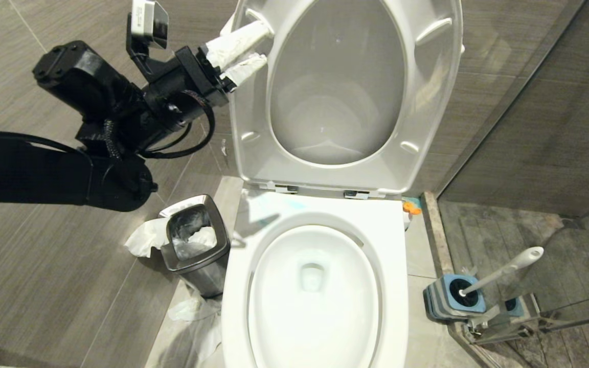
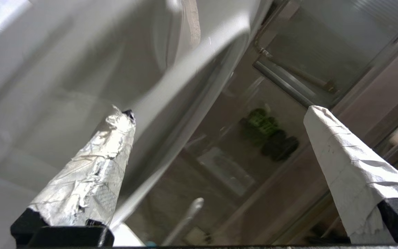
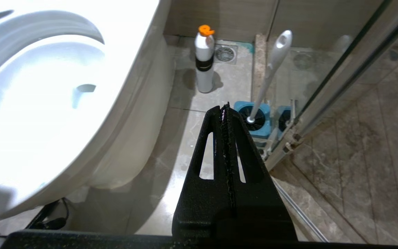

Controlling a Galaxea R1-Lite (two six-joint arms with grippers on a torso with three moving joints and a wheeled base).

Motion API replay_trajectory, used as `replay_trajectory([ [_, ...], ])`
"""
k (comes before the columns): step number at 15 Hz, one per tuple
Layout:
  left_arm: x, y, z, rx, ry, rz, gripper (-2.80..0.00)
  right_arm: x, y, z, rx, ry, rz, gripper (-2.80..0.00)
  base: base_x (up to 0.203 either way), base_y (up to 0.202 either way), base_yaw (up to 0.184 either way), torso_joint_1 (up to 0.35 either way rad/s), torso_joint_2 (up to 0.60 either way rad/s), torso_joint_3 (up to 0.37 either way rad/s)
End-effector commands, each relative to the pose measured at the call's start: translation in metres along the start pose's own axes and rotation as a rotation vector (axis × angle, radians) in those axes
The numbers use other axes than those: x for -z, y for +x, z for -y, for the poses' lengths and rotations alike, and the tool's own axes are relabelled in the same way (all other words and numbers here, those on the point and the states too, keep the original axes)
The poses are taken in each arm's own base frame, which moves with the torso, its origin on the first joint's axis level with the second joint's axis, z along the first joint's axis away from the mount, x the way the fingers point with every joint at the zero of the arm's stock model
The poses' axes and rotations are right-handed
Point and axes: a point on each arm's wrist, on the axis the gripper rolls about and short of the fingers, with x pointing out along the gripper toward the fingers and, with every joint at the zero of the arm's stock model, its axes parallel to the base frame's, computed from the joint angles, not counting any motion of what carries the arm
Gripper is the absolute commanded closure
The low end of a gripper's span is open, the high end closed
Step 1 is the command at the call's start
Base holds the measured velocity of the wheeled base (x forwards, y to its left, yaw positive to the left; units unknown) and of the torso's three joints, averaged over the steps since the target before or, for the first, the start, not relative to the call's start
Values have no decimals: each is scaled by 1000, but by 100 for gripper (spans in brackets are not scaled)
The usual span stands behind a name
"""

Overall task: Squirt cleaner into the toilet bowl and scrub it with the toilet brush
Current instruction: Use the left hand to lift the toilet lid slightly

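So I've got the seat (image 1: 253,102) up, left gripper (image 1: 246,48) spread empty beside it; bottle (image 3: 204,58) next, right gripper (image 3: 227,114) clenched, idle.

The glossy white ceramic toilet bowl (image 1: 315,296) gleams smooth. The small square waste bin (image 1: 195,245) looks like brushed steel. The left claw (image 1: 246,48) has fingers (image 2: 92,173) wrapped in crinkled white tape; the right claw (image 3: 226,114) is rough matt black plastic.

no legible text (anywhere)
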Motion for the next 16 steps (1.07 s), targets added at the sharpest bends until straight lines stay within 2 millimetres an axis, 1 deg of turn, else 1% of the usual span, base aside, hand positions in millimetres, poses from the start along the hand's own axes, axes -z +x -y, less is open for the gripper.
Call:
replay_trajectory([
  [1, 28, 5, -38, -24, 40, -34, -280, 0, 0, 0, 0, 0, -2, 0, 0, 0, 0, 0, 0, 0],
  [4, 40, 5, -54, -84, 111, -30, -280, 0, 0, 0, 0, 0, -2, 0, 0, 0, 0, 0, 0, 0],
  [6, 45, 5, -59, -137, 154, -17, -280, 0, 0, 0, 0, 0, -2, 0, 0, 0, 0, 0, 0, 0],
  [8, 45, 3, -61, -175, 155, -1, -280, 0, 0, 0, 0, 0, -2, 0, 0, 0, 0, 0, 0, 0],
  [10, 37, 2, -57, -186, 164, 20, -280, 0, 0, 0, 0, 0, -2, 0, 0, 0, 0, 0, 0, 0],
  [11, 26, 1, -50, -181, 166, 36, -280, 0, 0, 0, 0, 0, -1, 0, 0, 0, 0, 0, 0, 0],
  [13, 1, 0, -28, -158, 89, 74, -280, 0, 0, 0, 0, 0, -2, 0, 0, 0, 0, 0, 0, 0],
  [14, -10, -3, -14, -146, 41, 89, -280, 0, 0, 0, 0, 0, -2, 0, 0, 0, 0, 0, 0, 0],
  [16, -35, -9, 21, -104, -86, 106, -280, 0, 0, 0, 0, 0, -2, 0, 0, 0, 0, 0, 0, 0],
])
